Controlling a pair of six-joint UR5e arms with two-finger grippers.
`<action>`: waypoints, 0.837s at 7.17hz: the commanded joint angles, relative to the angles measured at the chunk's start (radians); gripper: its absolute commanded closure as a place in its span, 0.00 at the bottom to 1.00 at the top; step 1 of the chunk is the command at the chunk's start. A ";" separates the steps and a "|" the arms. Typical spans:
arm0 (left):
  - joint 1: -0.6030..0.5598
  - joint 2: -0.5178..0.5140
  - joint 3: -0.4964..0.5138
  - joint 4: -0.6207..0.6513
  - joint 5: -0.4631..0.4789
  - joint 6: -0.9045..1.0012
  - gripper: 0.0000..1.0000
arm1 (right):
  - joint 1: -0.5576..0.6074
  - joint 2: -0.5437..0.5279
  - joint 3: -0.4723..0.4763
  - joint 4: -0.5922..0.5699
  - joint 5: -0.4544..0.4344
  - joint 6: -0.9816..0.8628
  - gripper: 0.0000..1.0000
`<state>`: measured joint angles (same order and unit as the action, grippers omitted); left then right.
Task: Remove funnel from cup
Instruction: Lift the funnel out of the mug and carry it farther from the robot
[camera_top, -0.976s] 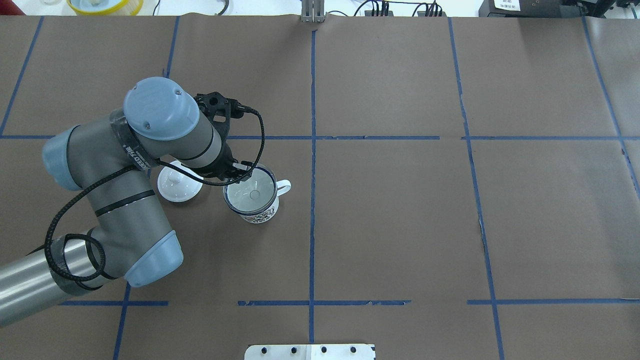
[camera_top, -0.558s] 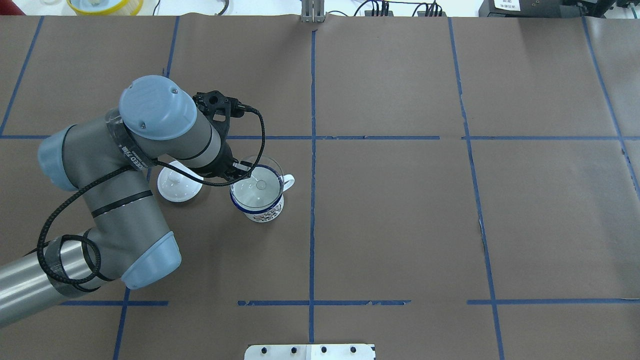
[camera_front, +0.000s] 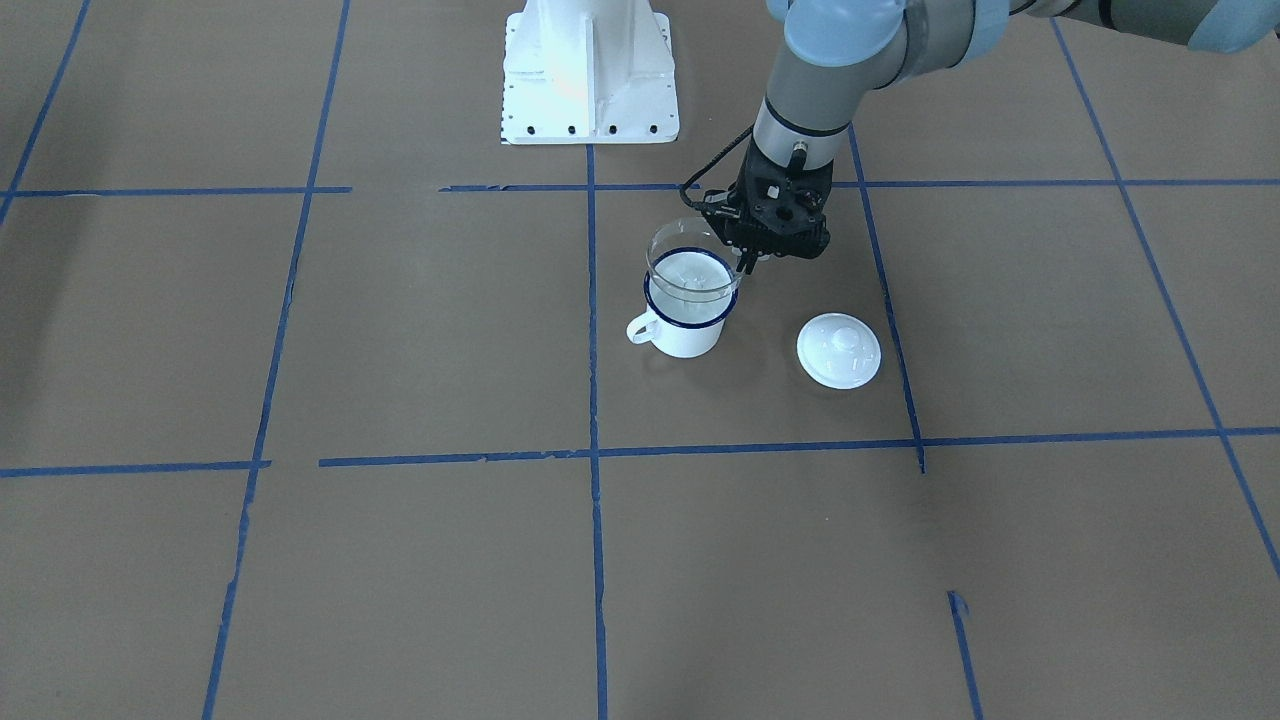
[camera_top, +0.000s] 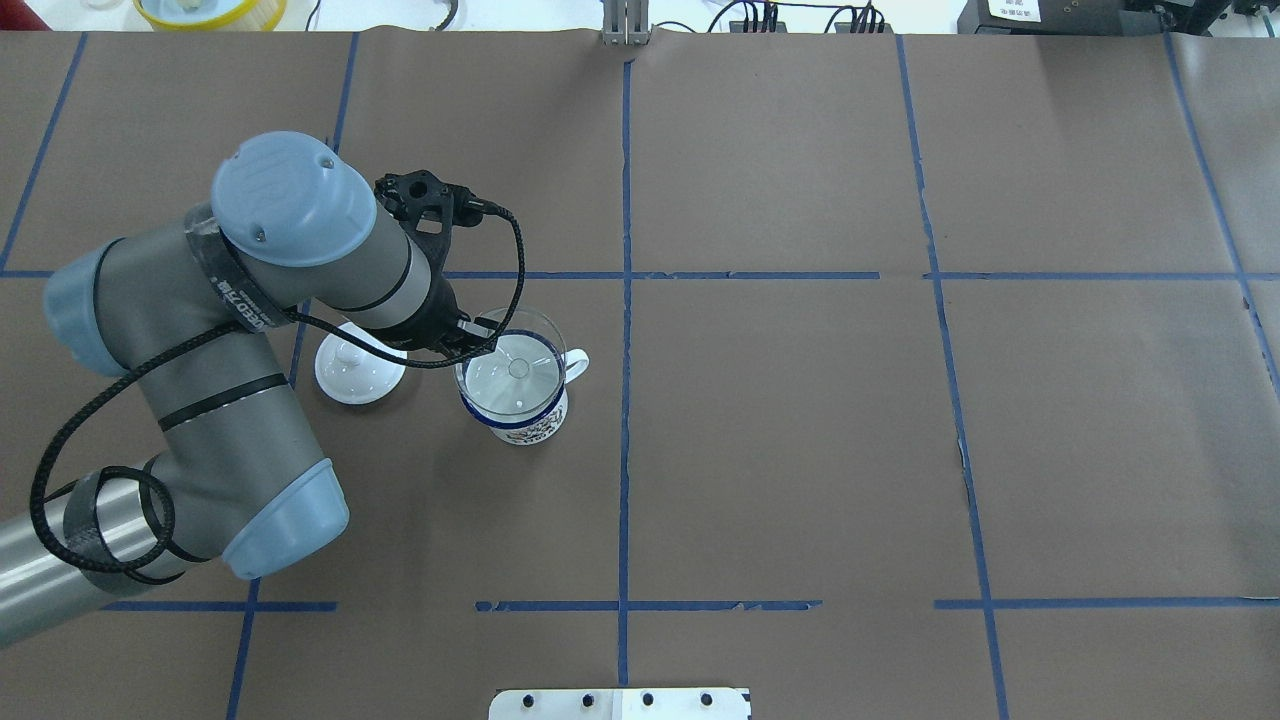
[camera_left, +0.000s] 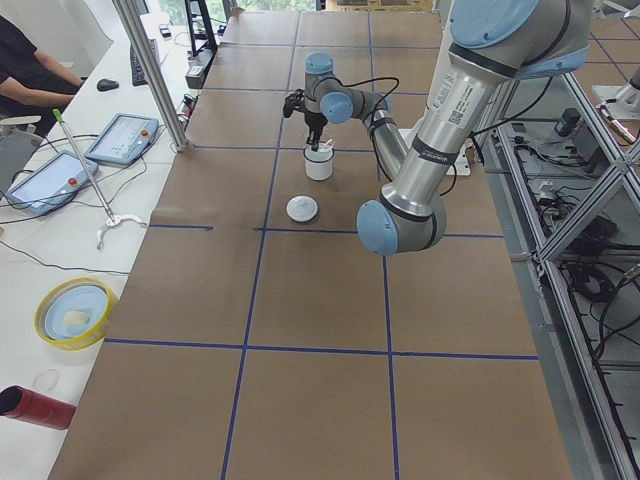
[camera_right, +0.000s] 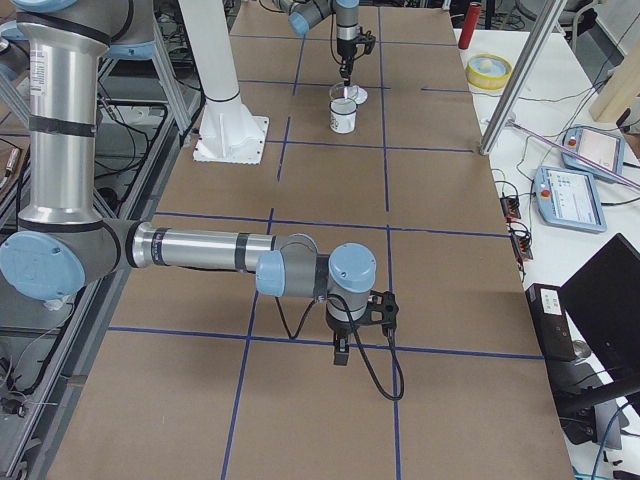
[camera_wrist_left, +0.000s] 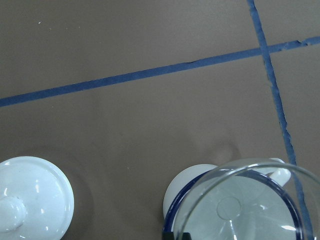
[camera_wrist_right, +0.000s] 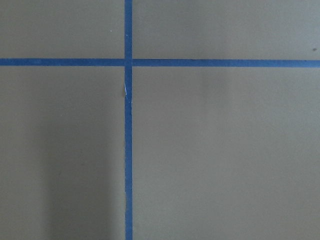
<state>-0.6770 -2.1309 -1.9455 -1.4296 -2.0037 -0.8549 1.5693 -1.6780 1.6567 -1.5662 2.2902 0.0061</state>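
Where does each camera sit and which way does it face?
Front-facing: across table, facing robot; left arm upper right, left hand holding funnel over cup.
Overhead: behind robot, looking down; left arm enters left.
Exterior left: table end; left arm near.
Exterior right: opposite end; right arm near, right hand over table.
Left wrist: down onto funnel, cup, lid.
Right wrist: down onto tape cross; no body.
Front-facing and overhead share cup, funnel, lid.

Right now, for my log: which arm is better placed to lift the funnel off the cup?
Left: the left gripper clamps the funnel at the cup; the right gripper is far off.
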 joint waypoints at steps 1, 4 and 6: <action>-0.134 -0.009 -0.056 0.086 -0.103 0.122 1.00 | 0.000 0.000 0.000 0.000 0.000 0.000 0.00; -0.274 0.002 -0.040 -0.042 -0.236 0.202 1.00 | 0.000 0.001 0.000 0.000 0.000 0.000 0.00; -0.302 0.037 0.067 -0.327 -0.085 0.203 1.00 | 0.000 0.000 0.000 0.000 0.000 0.000 0.00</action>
<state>-0.9663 -2.1206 -1.9345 -1.5808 -2.1892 -0.6523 1.5693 -1.6777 1.6567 -1.5662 2.2903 0.0061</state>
